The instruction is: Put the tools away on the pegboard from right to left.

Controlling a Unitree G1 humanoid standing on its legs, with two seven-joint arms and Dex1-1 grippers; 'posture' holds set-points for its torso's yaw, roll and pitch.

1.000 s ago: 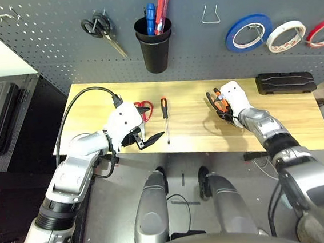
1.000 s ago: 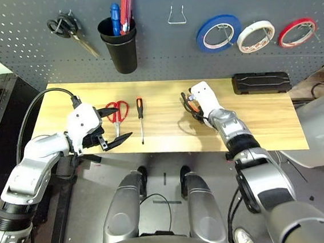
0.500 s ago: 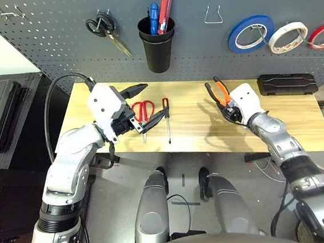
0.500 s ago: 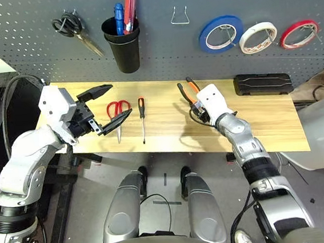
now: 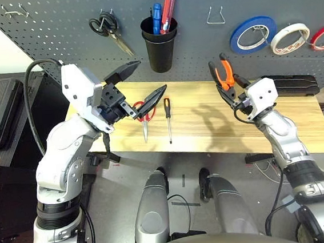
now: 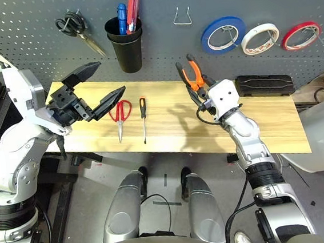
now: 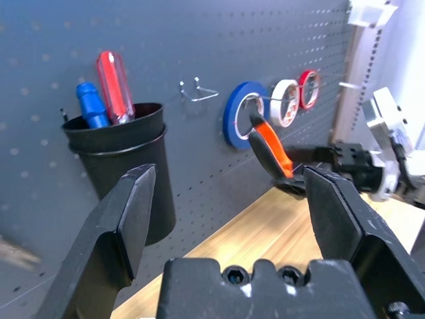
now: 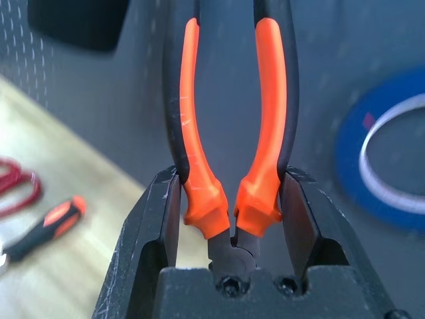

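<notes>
blue tape roll point(image 5: 250, 34) | red tape roll point(image 5: 322, 35) | black-handled scissors point(image 5: 107, 30)

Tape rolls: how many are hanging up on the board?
3, side by side on the board's right part: a blue tape roll, then a whitish tape roll, then a red tape roll cut off by the picture's edge. More could hang beyond it.
</notes>
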